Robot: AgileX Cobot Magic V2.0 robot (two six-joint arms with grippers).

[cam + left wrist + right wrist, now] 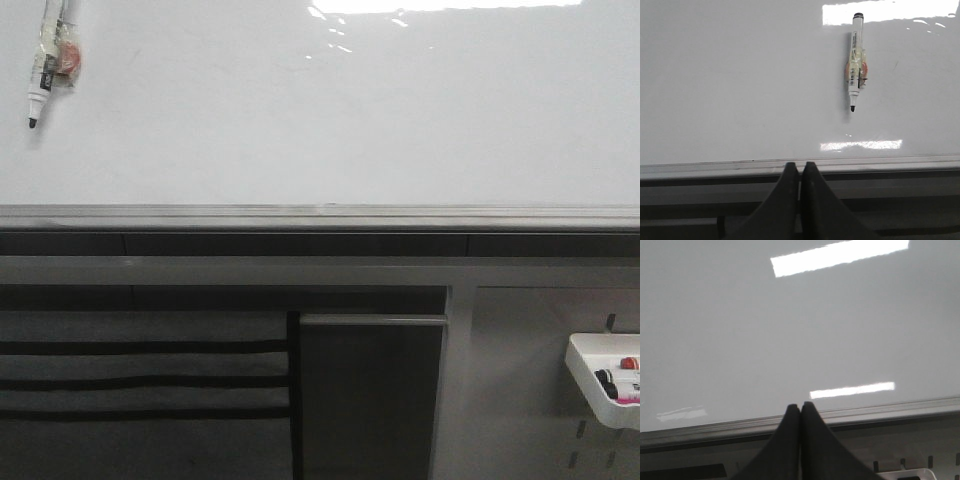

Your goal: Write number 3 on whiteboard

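Below the whiteboard (740, 75), left tool (800, 170) clenched, grasping nothing; right tool (800, 410) likewise clenched, empty; marker (856, 62) clipped to board

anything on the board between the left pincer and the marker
No. In the left wrist view, only bare whiteboard and its rail lie between the shut left pincer and the marker.

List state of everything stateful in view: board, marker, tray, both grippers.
whiteboard: blank, no 3 drawn yet
marker: uncapped, stuck on the board, tip down, not held
white tray: mounted at lower right, holds markers
left gripper: shut, empty
right gripper: shut, empty
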